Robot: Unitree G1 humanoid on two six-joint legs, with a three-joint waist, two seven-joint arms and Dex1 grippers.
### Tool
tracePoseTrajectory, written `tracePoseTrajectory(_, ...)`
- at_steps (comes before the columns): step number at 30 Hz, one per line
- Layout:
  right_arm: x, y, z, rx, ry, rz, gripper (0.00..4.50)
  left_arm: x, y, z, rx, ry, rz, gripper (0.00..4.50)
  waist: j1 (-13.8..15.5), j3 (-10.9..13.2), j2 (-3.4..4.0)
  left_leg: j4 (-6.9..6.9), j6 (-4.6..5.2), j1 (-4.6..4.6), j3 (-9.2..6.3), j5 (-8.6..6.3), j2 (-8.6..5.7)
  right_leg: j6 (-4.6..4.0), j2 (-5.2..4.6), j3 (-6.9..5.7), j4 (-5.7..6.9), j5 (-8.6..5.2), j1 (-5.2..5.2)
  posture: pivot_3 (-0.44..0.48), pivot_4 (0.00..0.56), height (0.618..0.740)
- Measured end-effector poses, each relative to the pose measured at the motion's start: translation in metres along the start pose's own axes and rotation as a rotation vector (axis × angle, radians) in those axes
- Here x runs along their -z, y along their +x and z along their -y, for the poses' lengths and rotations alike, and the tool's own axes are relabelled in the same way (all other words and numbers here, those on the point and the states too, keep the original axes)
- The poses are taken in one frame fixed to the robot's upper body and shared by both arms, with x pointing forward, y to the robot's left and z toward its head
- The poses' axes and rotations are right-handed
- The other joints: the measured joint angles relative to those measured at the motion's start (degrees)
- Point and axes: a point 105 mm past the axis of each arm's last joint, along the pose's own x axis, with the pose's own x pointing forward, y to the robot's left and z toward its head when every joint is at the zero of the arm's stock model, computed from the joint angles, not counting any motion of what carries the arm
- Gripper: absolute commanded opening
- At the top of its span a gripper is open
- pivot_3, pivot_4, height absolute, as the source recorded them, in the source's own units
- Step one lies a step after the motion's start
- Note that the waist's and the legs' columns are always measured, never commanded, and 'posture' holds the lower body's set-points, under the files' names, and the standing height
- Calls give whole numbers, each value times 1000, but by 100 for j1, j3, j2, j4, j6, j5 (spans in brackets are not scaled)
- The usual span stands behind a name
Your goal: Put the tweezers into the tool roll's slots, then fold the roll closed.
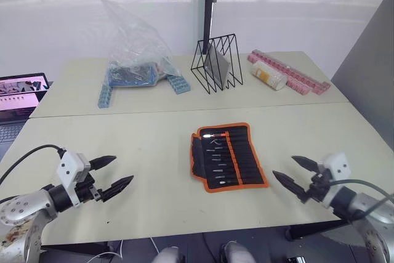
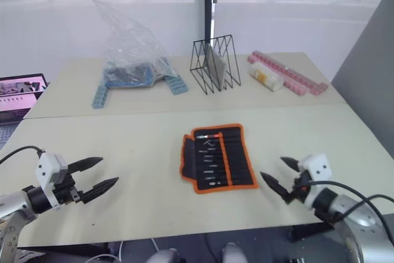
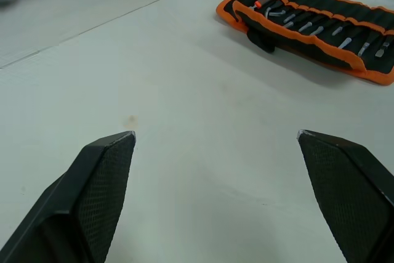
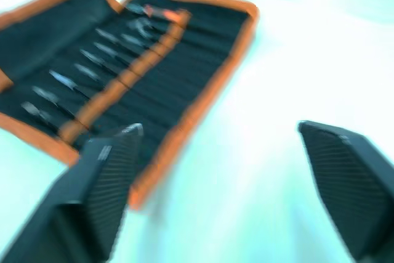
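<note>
The black fabric tool roll with orange piping (image 1: pixel 228 157) lies unrolled and flat near the middle of the pale table (image 1: pixel 148 152), its orange inner stripe running lengthwise. A row of slim metal tools (image 1: pixel 219 157) appears already seated in the narrow black slots (image 3: pixel 320 26), tips showing silver; whether all of them are tweezers is too small to tell. No loose tweezers are visible on the table.

The left gripper (image 1: pixel 112 173) hovers near the front-left edge with its jaws spread wide and empty, well apart from the roll. The right gripper (image 1: pixel 295 172) hovers just beside the roll's right edge, jaws also wide open, holding nothing.

If the slots are indeed filled, folding is likely the step in hand. It would go best by pinching one orange-piped side edge low against the table, lifting it over the stripe line and pressing it flat, so the tools do not slide out.

There is ample bare table left of and in front of the roll. The front edge lies close beneath both grippers. The black wire rack (image 1: pixel 216 63), clear plastic bag (image 1: pixel 132 44) and pink blocks (image 1: pixel 289 72) sit well apart at the back.
</note>
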Motion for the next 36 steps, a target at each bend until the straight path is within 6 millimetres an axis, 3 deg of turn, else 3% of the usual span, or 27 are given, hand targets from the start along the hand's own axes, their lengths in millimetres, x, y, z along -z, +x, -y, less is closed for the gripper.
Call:
tracePoseTrajectory(5,8,-7,-1,14,-4,-2,4473,2,-2,3,3,-17,17,4500,-1,2,6,0,0,1,0,0,1,0,-22,-2,1,0,2,0,150,724)
tracePoseTrajectory(9,2,-8,-5,14,-22,12,4473,1,-1,3,-2,-15,21,4500,0,4,11,0,0,1,0,0,0,0,-24,-3,1,0,1,0,150,724)
tracePoseTrajectory(11,-6,-6,-13,-8,-41,29,4473,1,0,4,3,-16,19,4500,0,6,16,-1,0,0,0,0,0,0,-24,-3,1,0,1,0,150,724)
tracePoseTrajectory(14,-17,-1,-41,-88,-39,40,4473,3,4,7,25,-21,16,4500,0,7,18,-1,0,0,0,0,1,0,-24,-4,1,0,1,0,150,724)
tracePoseTrajectory(19,-43,26,-110,-288,-21,97,4473,1,16,14,72,-18,28,4500,-12,7,17,-1,-3,0,0,1,1,0,-23,-8,1,0,-2,0,150,724)
tracePoseTrajectory(22,-49,37,-136,-359,-43,103,4473,-2,22,22,111,-7,34,4500,-12,8,16,-1,-2,-2,0,0,-2,0,-11,-13,-2,-1,-2,0,150,724)
tracePoseTrajectory(28,-51,65,-153,-378,-106,105,4473,-7,30,35,172,15,48,4500,-5,8,14,0,-2,-4,0,1,-5,0,-4,-14,-6,0,-4,0,150,724)
tracePoseTrajectory(36,-39,103,-169,-396,-145,67,4473,-9,30,38,191,36,32,4500,-47,9,15,-4,-5,-6,-1,2,-2,-4,8,-10,-3,-1,-13,0,150,724)
